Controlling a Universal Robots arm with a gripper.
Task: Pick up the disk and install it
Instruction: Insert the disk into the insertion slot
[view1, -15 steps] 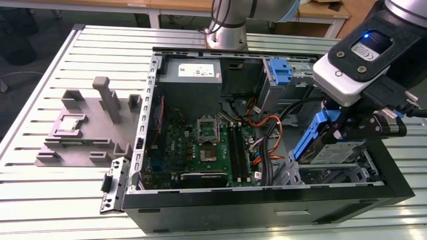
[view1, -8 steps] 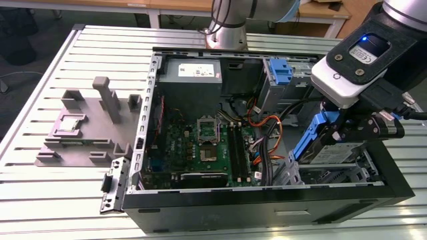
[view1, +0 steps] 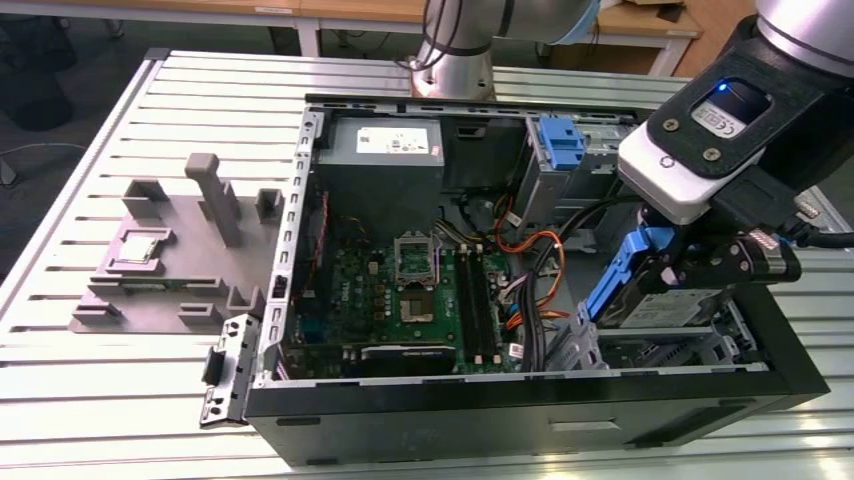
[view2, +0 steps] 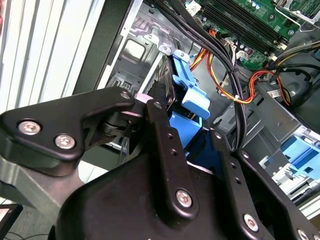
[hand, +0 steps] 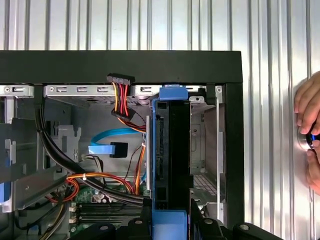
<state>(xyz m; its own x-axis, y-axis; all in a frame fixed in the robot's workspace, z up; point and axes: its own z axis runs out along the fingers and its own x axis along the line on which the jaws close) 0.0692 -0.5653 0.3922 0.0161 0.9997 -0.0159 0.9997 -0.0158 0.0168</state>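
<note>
The disk (view1: 643, 298) is showing a blue frame; the case (view1: 534, 412) is showing black, its board (view1: 387, 300) green, the table (view1: 120, 400) ribbed silver.

I work in what looks like a robotics lab or test workshop. My arm's base (view1: 451, 65) stands on a slotted aluminium table (view1: 80, 130). An opened desktop computer case (view1: 534, 410) lies on it, its boards and cables bare. A grey parts jig (view1: 174, 260) sits near the table's edge on the exterior view's left. Wooden desks (view1: 347, 12) stand beyond the far edge.
</note>
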